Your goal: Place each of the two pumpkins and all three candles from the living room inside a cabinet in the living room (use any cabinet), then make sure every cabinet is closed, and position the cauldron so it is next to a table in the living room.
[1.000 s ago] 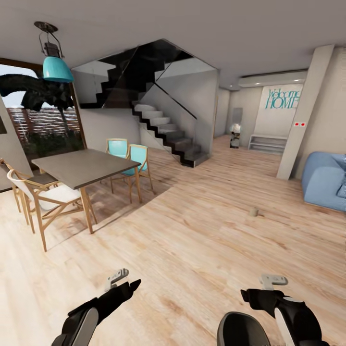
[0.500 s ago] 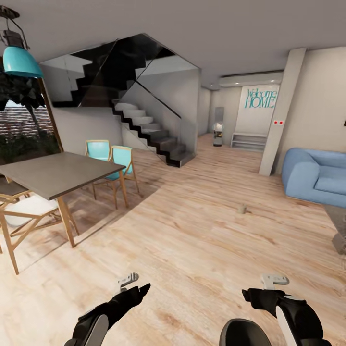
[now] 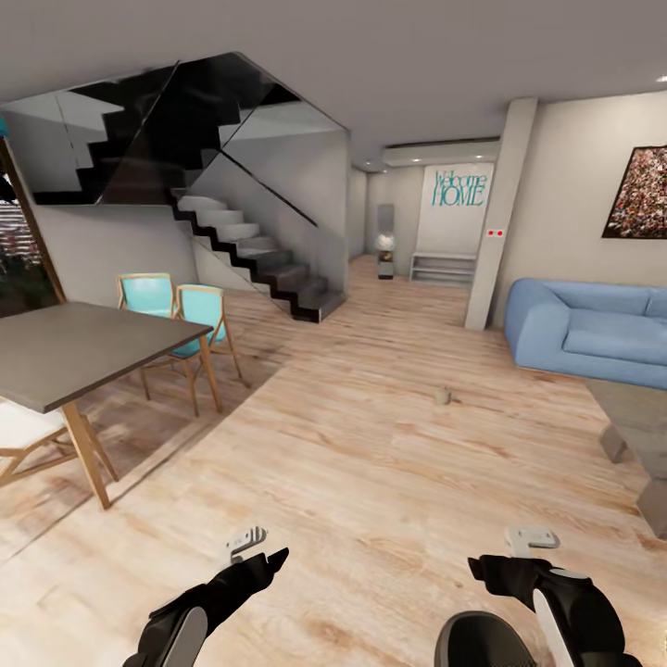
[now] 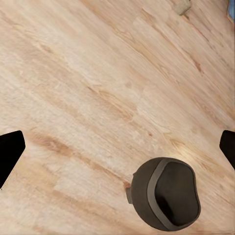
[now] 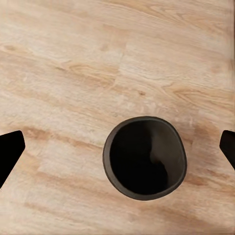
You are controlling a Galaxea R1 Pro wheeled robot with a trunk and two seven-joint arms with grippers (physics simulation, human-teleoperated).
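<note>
Your cauldron [image 5: 145, 156] stands on the wood floor [image 3: 371, 463] just beneath the right gripper [image 3: 519, 556]. Both it and the left gripper [image 3: 255, 547] hang spread and empty. Steer toward the small beige candle-like object [image 3: 443, 396] near the blue sofa [image 3: 593, 333]; approach slowly.

Under me the floor [image 3: 389, 463] is pale wood planking with a soft sheen and clear grain. The cauldron [image 5: 145, 156] looks matt dark grey, its rim smooth. My left claw [image 3: 248, 547] and right claw [image 3: 519, 548] are matt black. The sofa [image 3: 593, 333] looks like blue cloth.
</note>
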